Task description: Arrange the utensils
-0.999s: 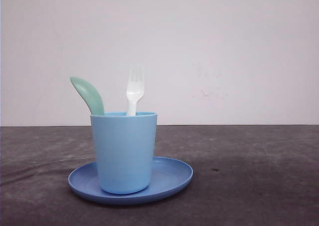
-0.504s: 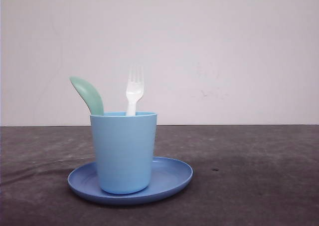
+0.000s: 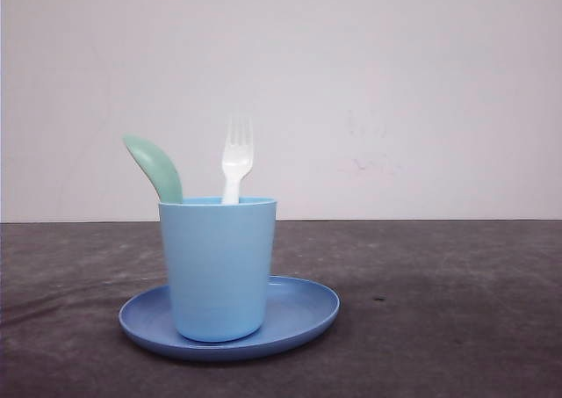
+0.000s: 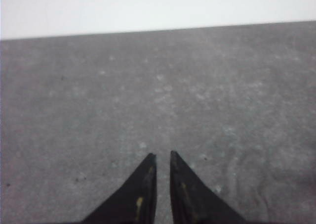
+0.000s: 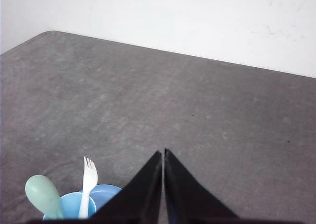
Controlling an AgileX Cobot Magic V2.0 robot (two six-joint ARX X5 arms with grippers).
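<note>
Since the fork (image 3: 237, 159) and spoon (image 3: 154, 166) are already stood in the cup (image 3: 219, 268) on the plate (image 3: 303, 308), the task is judged finished, both grippers' fingers (image 4: 148, 169) (image 5: 154, 172) being closed, empty, above bare counter (image 3: 439, 310).

The front camera sits low, near tabletop height, facing the white wall (image 3: 395, 90), close to the blue cup (image 3: 219, 271) at about 7 o'clock of frame centre. The left wrist camera looks down along its fingertips (image 4: 148, 167) over bare grey table (image 4: 148, 85). The right wrist camera looks down from higher, sharing the cup (image 5: 69, 206), at 7 o'clock, with the front view.
</note>
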